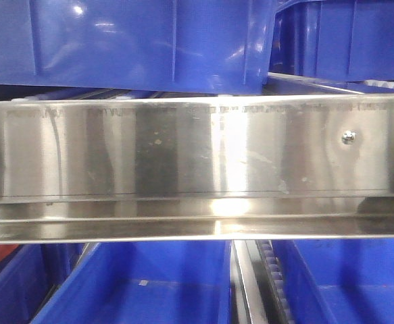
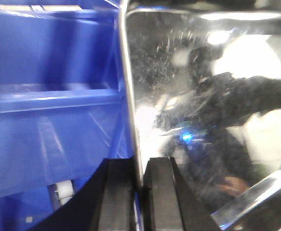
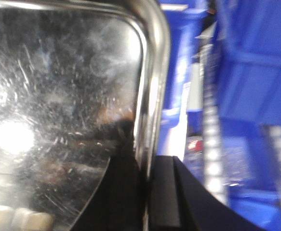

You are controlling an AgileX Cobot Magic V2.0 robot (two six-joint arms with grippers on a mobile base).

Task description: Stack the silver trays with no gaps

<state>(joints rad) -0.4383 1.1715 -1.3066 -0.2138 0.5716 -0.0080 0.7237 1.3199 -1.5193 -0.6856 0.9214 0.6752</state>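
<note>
My left pincer (image 2: 140,168) is clamped on the rolled rim of a silver tray (image 2: 207,96). My right pincer (image 3: 147,168) is clamped on a tray rim too; can't tell if it's the same tray. The base is mirror-bright with fine scratches and rounded corners. Blue bins (image 2: 48,96) sit just beside it. The front view shows only a steel rail (image 1: 197,155) and bins.
</note>
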